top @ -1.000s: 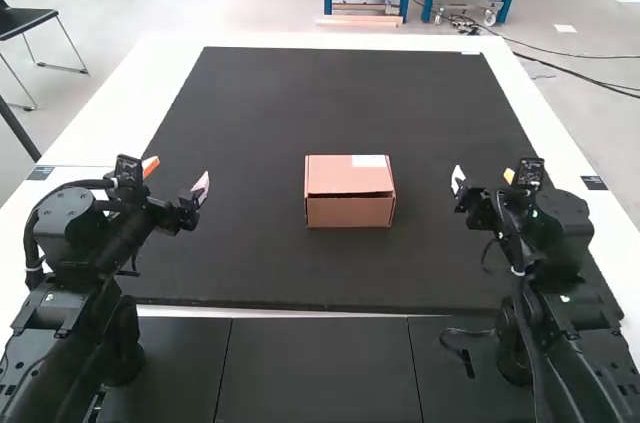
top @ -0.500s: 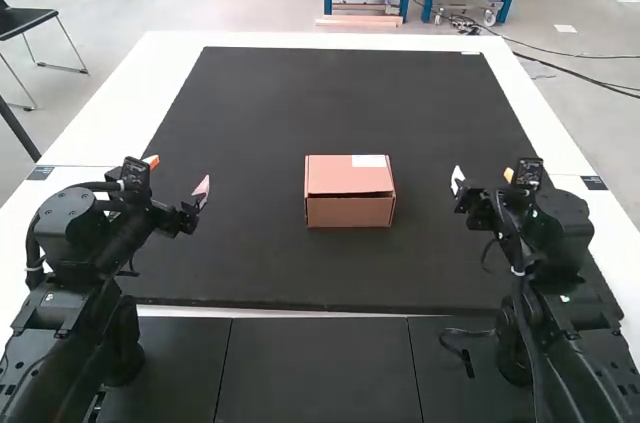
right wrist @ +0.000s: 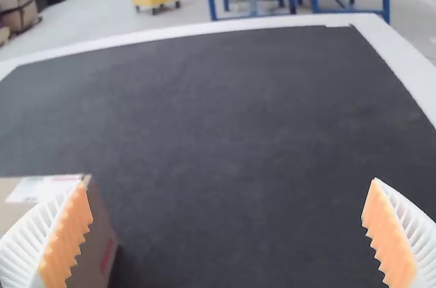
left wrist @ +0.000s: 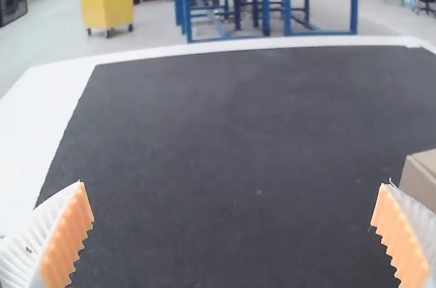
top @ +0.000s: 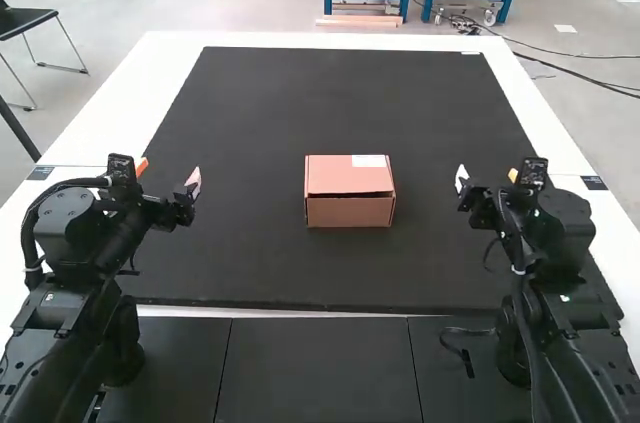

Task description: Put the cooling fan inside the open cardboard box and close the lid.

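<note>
The left gripper [top: 166, 175] and right gripper [top: 486, 181] gaped wide, empty; the closed box [top: 349, 190] lay between their fingers [top: 192, 183], well apart.

Small brown cardboard box [top: 349, 190], lid shut flat, white label at the top's right rear corner. Upright, front face square to the camera, resting on the black mat [top: 250, 113] at mid-frame in the high view.

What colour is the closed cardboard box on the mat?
Brown box, with a white label on top; clearest in the high view.
</note>
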Controlling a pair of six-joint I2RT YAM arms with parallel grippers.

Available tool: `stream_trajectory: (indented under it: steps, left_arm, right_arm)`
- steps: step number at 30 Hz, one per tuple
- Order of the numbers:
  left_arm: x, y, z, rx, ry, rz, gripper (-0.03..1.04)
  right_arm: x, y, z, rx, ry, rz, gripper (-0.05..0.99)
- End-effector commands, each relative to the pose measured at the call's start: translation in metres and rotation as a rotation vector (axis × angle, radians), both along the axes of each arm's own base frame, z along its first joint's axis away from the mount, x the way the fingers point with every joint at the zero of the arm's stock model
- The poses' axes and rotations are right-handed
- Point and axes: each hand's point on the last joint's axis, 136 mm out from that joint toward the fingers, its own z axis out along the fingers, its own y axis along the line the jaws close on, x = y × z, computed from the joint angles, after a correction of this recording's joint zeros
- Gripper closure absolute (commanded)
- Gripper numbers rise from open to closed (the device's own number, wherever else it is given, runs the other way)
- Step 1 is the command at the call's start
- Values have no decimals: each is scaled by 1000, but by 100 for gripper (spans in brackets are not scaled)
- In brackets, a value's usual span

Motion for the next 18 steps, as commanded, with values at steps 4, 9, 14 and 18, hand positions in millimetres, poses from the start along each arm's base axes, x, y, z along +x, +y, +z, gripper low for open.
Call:
stream_trajectory:
  steps: [4, 9, 14, 18]
  left_arm:
    - [1, 12, 1, -36, -7, 62, 4]
    - [1, 12, 1, -35, -6, 64, 4]
    - [1, 12, 1, -35, -7, 64, 4]
    - [1, 12, 1, -35, -7, 64, 4]
  right_arm:
    - [1, -13, 1, 23, -7, -54, 3]
    - [1, -14, 0, 19, -4, -62, 3]
    - [1, -14, 0, 19, -4, -62, 3]
    - [1, -14, 0, 19, -4, -62, 3]
